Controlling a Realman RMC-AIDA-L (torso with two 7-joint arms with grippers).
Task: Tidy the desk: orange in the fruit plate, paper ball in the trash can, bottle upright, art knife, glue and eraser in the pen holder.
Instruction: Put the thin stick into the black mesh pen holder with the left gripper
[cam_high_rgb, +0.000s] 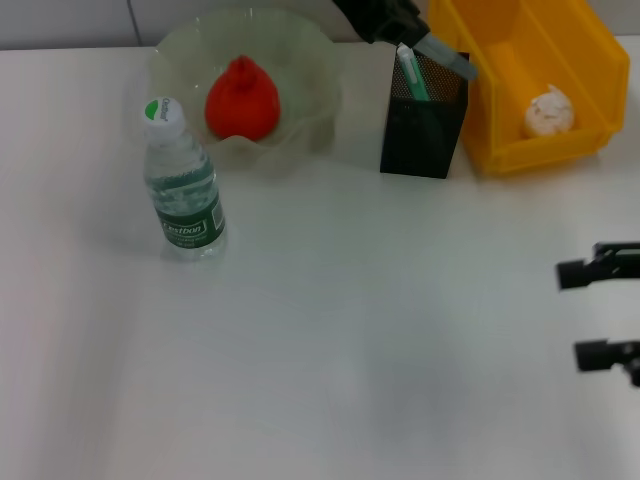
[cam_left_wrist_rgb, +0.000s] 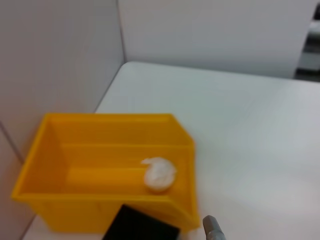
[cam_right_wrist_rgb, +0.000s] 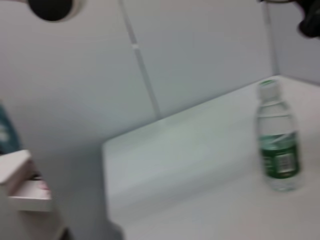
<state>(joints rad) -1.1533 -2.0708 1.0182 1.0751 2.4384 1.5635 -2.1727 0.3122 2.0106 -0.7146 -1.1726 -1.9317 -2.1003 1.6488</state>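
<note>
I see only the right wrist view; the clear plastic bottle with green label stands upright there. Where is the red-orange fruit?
Observer: The lumpy red-orange fruit lies inside the translucent pale-green bowl.
Operator: And the paper ball?
Observer: The crumpled white paper ball sits in the bright yellow plastic bin.
Operator: Where are the grippers?
Observer: The left gripper is above the black mesh pen holder; the right gripper is open, at the head view's right edge.

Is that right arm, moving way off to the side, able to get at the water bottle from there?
Probably yes. The right gripper is moving at the head view's right edge, and the bottle stands upright on the left with nothing lying between them. It is a long way across, though, so full reach is uncertain.
</note>
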